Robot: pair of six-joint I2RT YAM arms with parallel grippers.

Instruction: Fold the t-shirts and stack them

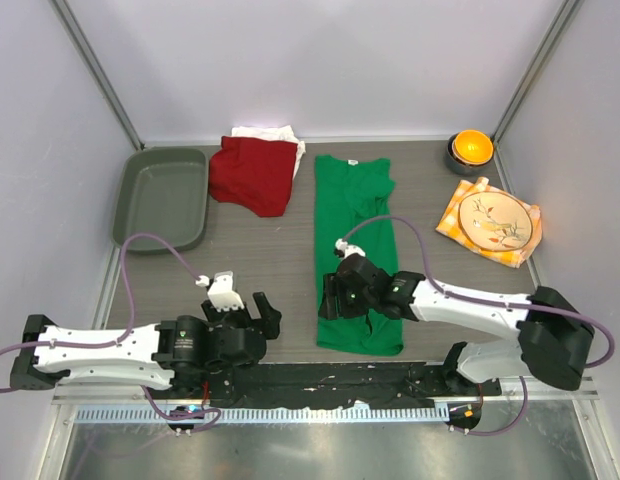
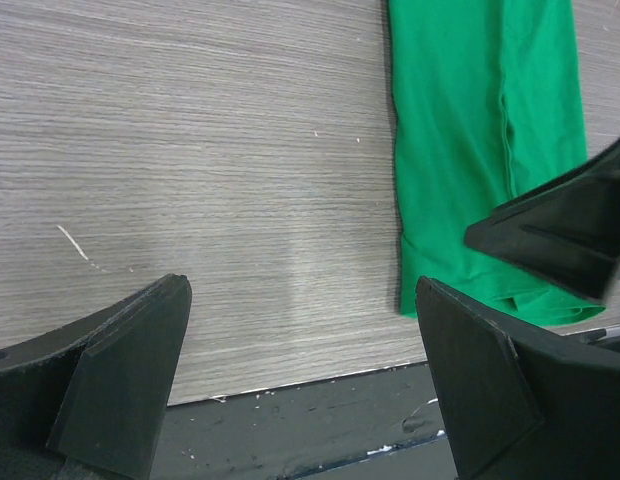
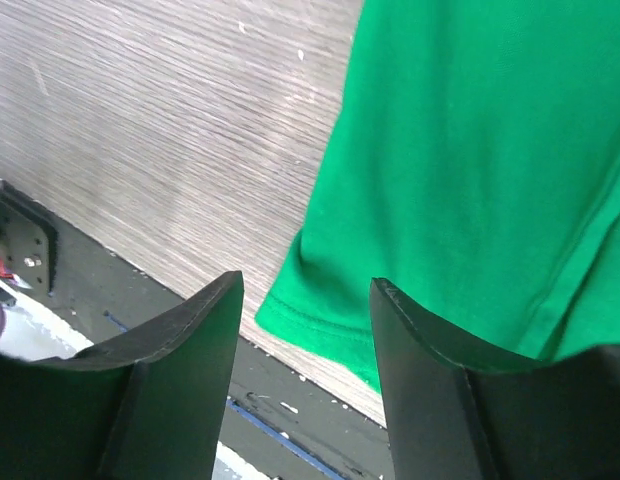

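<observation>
The bright green t-shirt [image 1: 347, 200] lies flat as a long folded strip down the middle of the table, neck at the far end. My right gripper [image 1: 330, 298] hovers over its near left hem corner [image 3: 320, 320], jaws open with nothing between them [image 3: 305, 290]. My left gripper [image 1: 268, 312] stands wide open over bare table [image 2: 300, 290], left of the green t-shirt [image 2: 480, 150]. The dark red t-shirt [image 1: 252, 175] lies crumpled at the back, on top of the white t-shirt [image 1: 275, 133].
A grey tray [image 1: 140, 200] sits at the back left. A patterned plate [image 1: 498, 220] rests on a checked napkin [image 1: 452, 222] at the right, with an orange bowl [image 1: 471, 146] behind it. The black table edge strip [image 2: 320, 420] runs close under both grippers.
</observation>
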